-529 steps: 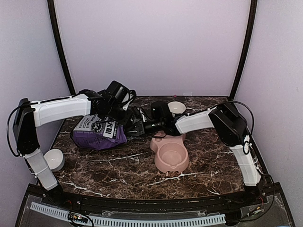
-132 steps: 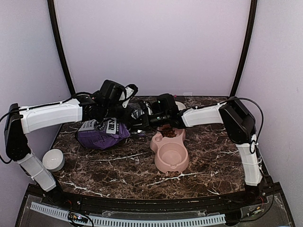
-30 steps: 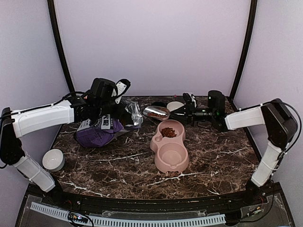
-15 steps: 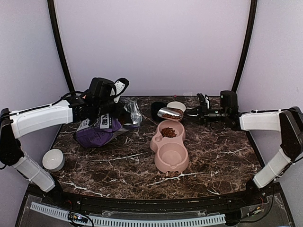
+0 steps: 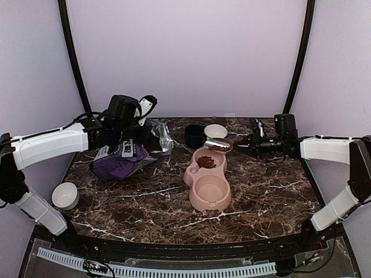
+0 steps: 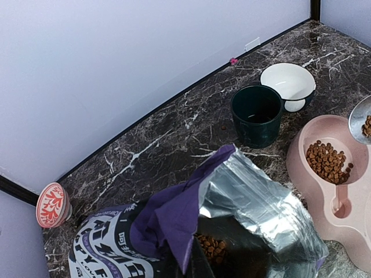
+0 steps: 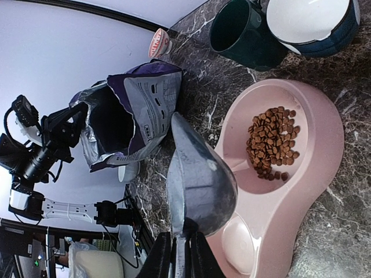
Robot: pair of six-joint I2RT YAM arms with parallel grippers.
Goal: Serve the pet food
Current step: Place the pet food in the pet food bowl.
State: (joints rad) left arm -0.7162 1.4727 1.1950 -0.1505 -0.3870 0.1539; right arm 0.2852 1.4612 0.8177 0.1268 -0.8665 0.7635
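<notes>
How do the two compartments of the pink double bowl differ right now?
The far compartment holds a small heap of pet food; the near compartment holds none. The metal scoop hangs by the far compartment's far edge; nothing is over the near compartment. Both are pink, moulded in one piece.

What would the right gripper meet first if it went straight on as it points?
Beyond the scoop the right gripper holds, probably the bag; the cup sits just beside that line. Height unclear.
</notes>
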